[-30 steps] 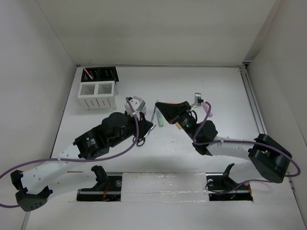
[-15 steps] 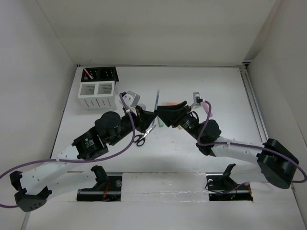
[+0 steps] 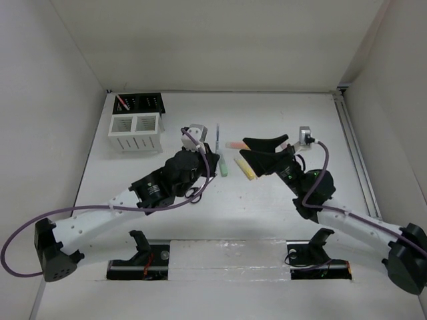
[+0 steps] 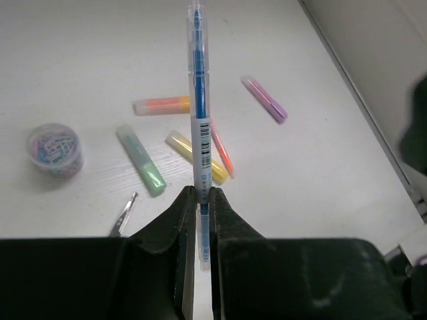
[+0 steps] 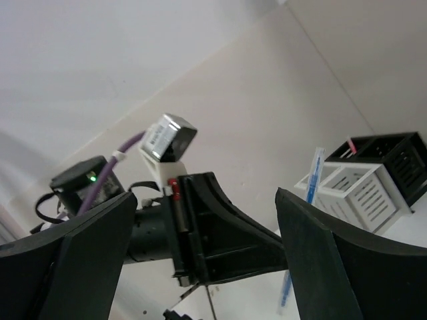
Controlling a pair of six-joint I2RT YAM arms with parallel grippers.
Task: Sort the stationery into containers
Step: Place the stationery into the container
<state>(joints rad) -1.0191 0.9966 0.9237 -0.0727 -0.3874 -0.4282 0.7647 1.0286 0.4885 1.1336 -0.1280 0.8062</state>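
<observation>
The left gripper (image 4: 198, 200) squeezes a blue pen (image 4: 199, 100) and holds it up, to the right of the white box (image 3: 135, 132). The right gripper (image 3: 243, 148) is farther right of that box, its fingers spread wide with nothing in them. A green marker (image 4: 141, 169) and a yellow marker (image 4: 195, 156) lie right of the box too.

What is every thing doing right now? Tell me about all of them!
Left tool: shut on blue pen.
Right tool: open, empty.
Blue pen: held in the air.
Green marker: lying flat.
Yellow marker: lying flat.
Orange marker: lying flat.
Pink marker: lying flat.
Orange pen: lying flat against yellow marker.
Tub: upright, clips inside.
Scissors: lying flat, mostly hidden.
White box: upright, looks empty.
Black holder: upright, red pen inside.
</observation>
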